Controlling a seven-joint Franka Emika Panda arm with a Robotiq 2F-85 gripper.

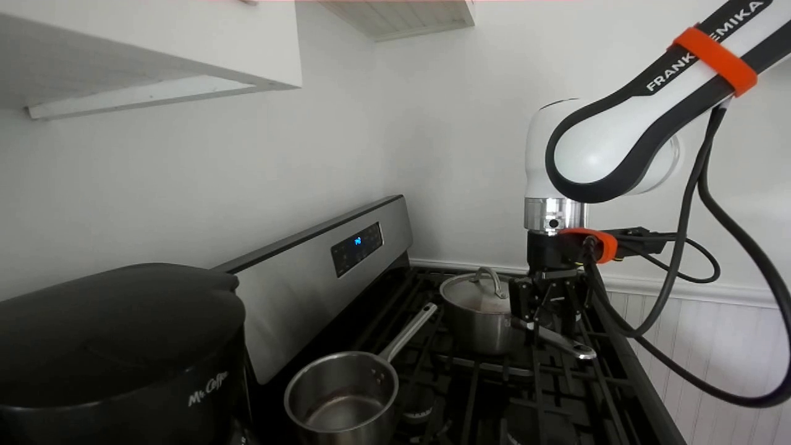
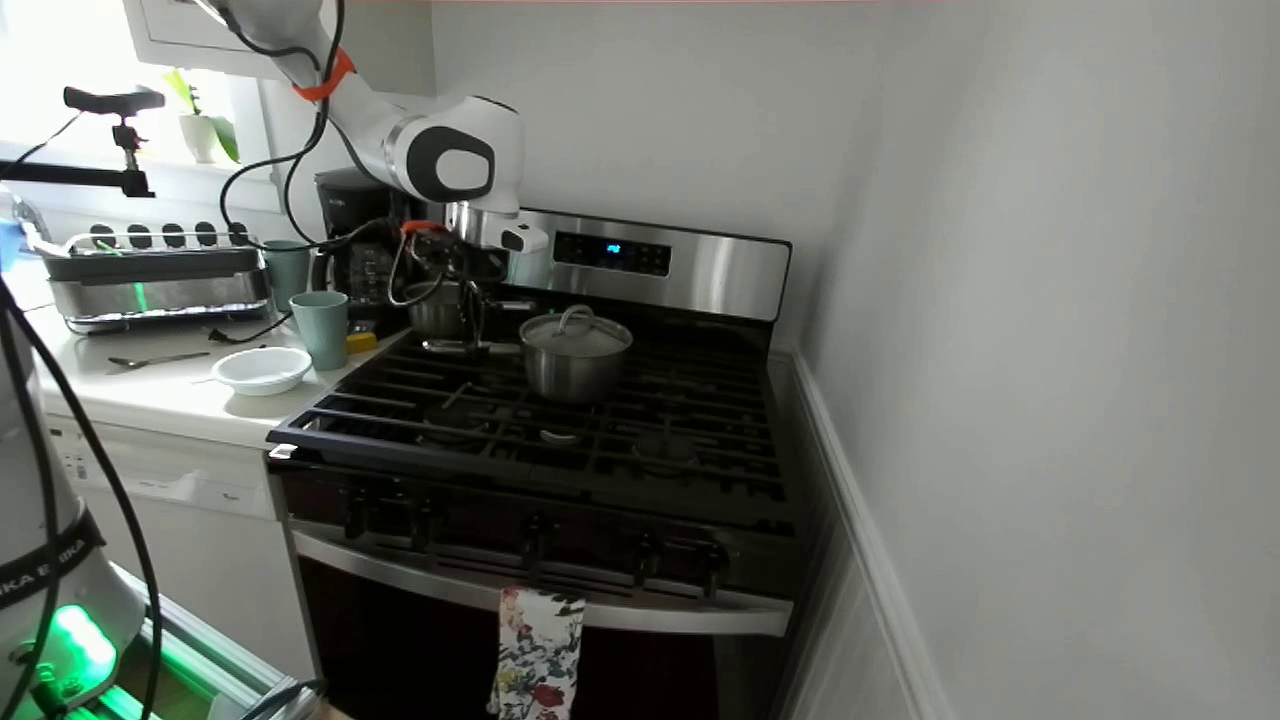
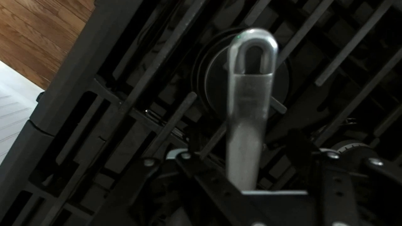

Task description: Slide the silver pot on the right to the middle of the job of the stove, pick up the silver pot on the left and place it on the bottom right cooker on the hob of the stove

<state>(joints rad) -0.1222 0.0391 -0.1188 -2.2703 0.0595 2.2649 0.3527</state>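
The silver pot with a glass lid (image 1: 485, 330) stands upright near the middle of the dark hob; it also shows in an exterior view (image 2: 575, 372). Its flat handle (image 3: 248, 125) runs through the middle of the wrist view. The open, lidless silver pot (image 1: 343, 402) stands at the hob's rear left, beside the coffee maker; it shows partly behind the arm in an exterior view (image 2: 432, 312). My gripper (image 1: 548, 318) is down at the lidded pot's handle. In the wrist view its fingers (image 3: 246, 144) are apart, one each side of the handle, with gaps on both sides.
The stove's back panel (image 2: 740, 275) rises behind the pots. A black coffee maker (image 1: 123, 346), green cup (image 2: 321, 330) and white bowl (image 2: 262, 372) stand on the counter left of the hob. A wall (image 2: 1000, 350) runs along the right side. Raised grate bars (image 2: 360, 405) cover the hob.
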